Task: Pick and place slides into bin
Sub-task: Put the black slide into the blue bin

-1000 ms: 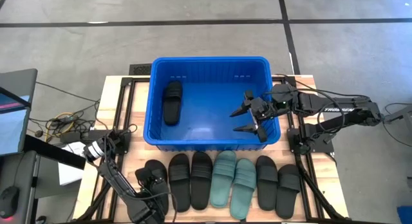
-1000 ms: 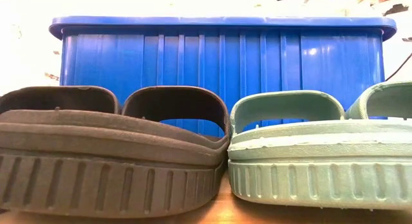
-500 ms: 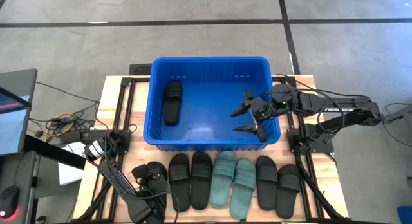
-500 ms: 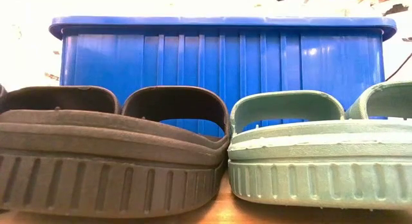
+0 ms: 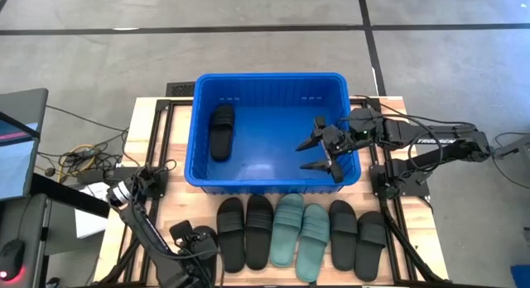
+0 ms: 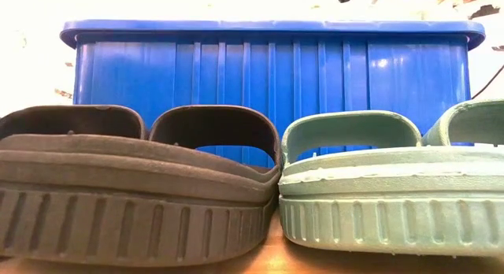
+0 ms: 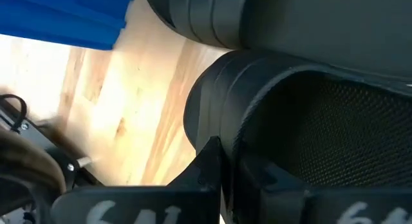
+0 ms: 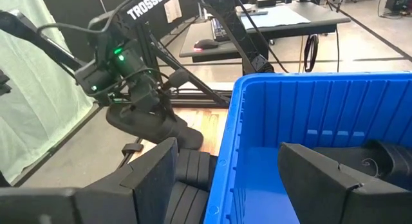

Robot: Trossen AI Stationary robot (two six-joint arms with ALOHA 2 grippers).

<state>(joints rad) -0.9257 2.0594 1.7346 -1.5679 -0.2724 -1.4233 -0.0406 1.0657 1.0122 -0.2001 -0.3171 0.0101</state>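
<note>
The blue bin stands at the table's middle with one black slide lying on its floor at the left. In front of it lie two black slides, two teal slides and two more black slides in a row, soles down. At the row's left end my left gripper is shut on another black slide. My right gripper hangs open over the bin's right side, with nothing between its fingers. My left gripper holds the black slide by a rounded edge, with one dark finger against it. The fingers come from above, slanting down. In the right wrist view the slide hangs below the gripper, clear of the table. The other finger is in the slide's opening.
Black frame rails run along the table's left and right sides. A monitor and loose cables sit off the left edge. Bare wood shows between the bin's near left corner and the row.
My left gripper has risen and drawn a little toward the table's near left corner. The leftmost black slide has gone with it, away from the row and off the table. My right arm has kept still.
</note>
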